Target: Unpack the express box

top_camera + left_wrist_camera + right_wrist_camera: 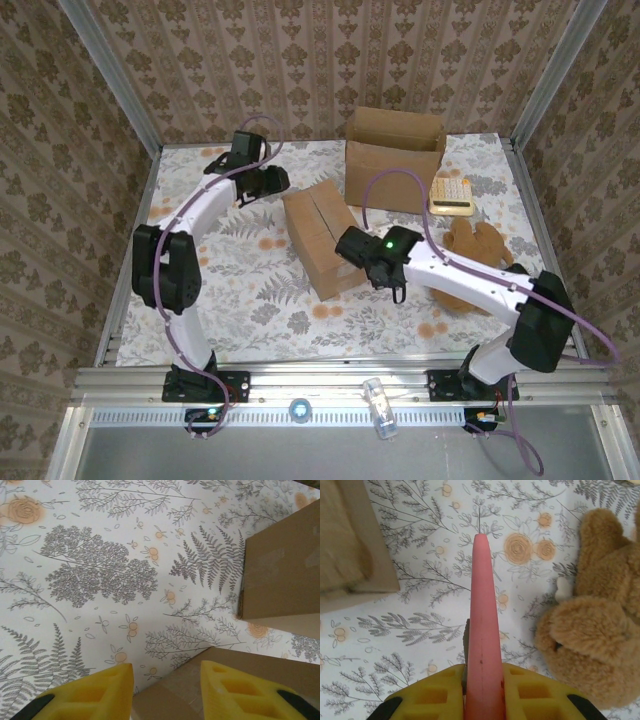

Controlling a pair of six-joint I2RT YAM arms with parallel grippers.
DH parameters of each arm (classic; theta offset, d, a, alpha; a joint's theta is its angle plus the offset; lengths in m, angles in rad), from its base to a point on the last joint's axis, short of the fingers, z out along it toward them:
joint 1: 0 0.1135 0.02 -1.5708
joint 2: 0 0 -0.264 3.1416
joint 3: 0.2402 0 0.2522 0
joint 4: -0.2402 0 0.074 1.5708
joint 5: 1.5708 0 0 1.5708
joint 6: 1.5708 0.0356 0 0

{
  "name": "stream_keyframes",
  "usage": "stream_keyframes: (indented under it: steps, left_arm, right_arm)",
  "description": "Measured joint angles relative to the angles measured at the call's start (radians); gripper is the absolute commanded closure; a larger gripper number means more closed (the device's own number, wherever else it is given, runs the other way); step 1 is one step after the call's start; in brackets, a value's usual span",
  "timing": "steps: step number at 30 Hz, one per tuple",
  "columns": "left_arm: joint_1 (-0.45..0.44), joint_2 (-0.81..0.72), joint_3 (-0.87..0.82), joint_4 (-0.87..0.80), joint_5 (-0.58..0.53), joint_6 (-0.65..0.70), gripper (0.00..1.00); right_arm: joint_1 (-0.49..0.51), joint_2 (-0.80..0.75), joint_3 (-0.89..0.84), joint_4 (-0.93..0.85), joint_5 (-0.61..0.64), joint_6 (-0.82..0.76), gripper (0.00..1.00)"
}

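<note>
Express box (318, 243), sitting mid-frame in the top view, is appearing shut, so unpacking is barely starting: right gripper (482, 672) is clamping a pink tool (482, 605) near its lower-right side, left gripper (166, 670) is straddling its upper corner, grip impossible to tell.

The tabletop (240, 270) is white, printed with grey fern sprigs and small orange blossoms. The closed box (320, 240) at centre and the open box (392, 160) above it are plain brown cardboard. The teddy bear (600, 630) is golden-tan plush. The tool (482, 605) is salmon pink. The left hand (166, 666) and right hand (483, 669) have yellow fingers. The arms (200, 215) are white with black joints and purple cables (400, 175). The wallpaper (300, 60) is brown damask.
</note>
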Motion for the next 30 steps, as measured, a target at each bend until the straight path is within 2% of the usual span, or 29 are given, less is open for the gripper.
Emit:
stream_keyframes:
  steps: [11,23,30]
  left_arm:
    - [-0.023,-0.010,-0.089,0.074,0.041,-0.005,0.65]
    - [-0.012,-0.268,-0.328,0.087,-0.043,-0.024,0.65]
    - [-0.011,-0.357,-0.419,0.093,-0.089,-0.047,0.65]
  right_arm:
    - [-0.024,0.099,0.088,0.059,-0.052,-0.069,1.00]
    - [-0.103,0.156,0.173,0.036,-0.078,-0.163,1.00]
    - [-0.129,0.203,0.227,0.035,-0.077,-0.191,1.00]
